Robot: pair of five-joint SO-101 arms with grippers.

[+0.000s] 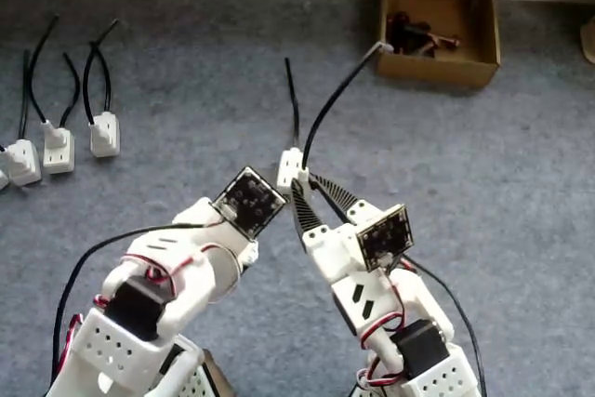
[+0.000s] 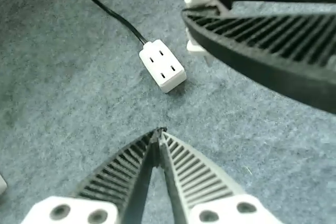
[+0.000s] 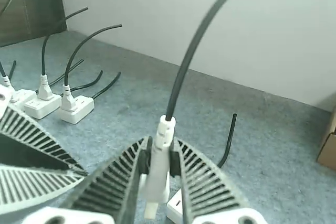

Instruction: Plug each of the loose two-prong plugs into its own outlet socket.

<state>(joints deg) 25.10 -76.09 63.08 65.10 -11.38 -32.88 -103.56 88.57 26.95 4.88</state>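
Observation:
A loose white two-hole socket (image 2: 163,65) with a short black cord lies on the grey carpet; from above the socket (image 1: 289,166) sits mid-table. My right gripper (image 3: 157,182) is shut on a white two-prong plug (image 3: 156,169), held upright just above that socket (image 3: 176,206), its black cord rising away. In the high view the right gripper (image 1: 305,185) hovers at the socket's near right side. My left gripper (image 2: 160,132) is shut with nothing in it, a short way in front of the socket, next to a black finger (image 2: 273,51) of the other arm.
Three sockets with plugs in them (image 1: 105,134) (image 1: 59,149) (image 1: 20,162) stand in a row at the far left. A cardboard box (image 1: 437,70) with small parts sits at the back right. Grey carpet (image 1: 521,192) stretches to the right.

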